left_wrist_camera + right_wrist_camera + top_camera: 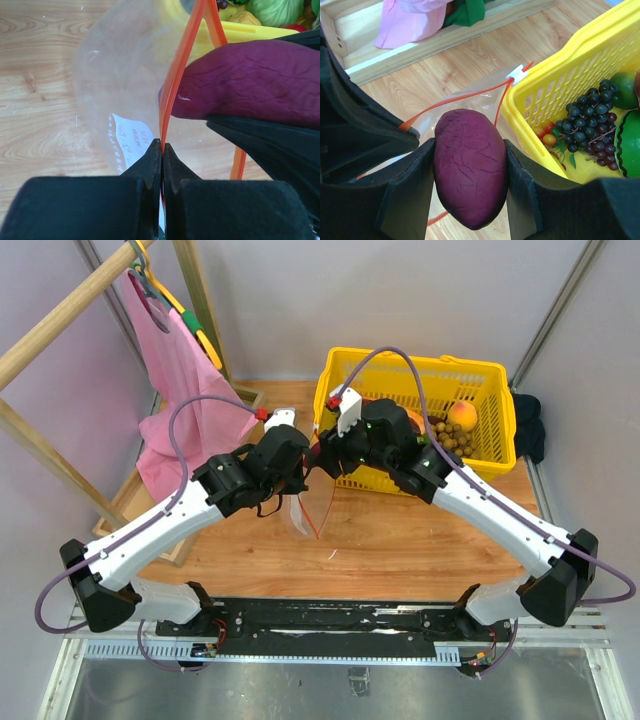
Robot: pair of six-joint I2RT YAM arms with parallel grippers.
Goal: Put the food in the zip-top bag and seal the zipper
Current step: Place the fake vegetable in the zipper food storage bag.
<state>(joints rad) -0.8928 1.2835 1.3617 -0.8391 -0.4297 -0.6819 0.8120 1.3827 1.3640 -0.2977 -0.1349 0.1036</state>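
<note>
My right gripper point(470, 175) is shut on a purplish food piece point(470, 170), oval and wrinkled, and holds it at the mouth of the clear zip-top bag point(470, 97). The piece also shows in the left wrist view point(250, 82), its tip touching the red-orange zipper strip point(175, 85). My left gripper point(162, 150) is shut on that strip and holds the bag point(120, 90) up. In the top view both grippers meet beside the basket, with the bag point(312, 505) hanging below them. An orange peach point(461, 415) and tan-brown balls point(452, 436) lie in the basket.
The yellow mesh basket point(500, 390) stands at the back right, and in the right wrist view point(555, 85) it holds dark grapes point(592, 115), small tomatoes and green produce. A pink cloth point(175, 390) hangs on a wooden rack at the left. A wooden tray point(445, 40) lies beyond the bag.
</note>
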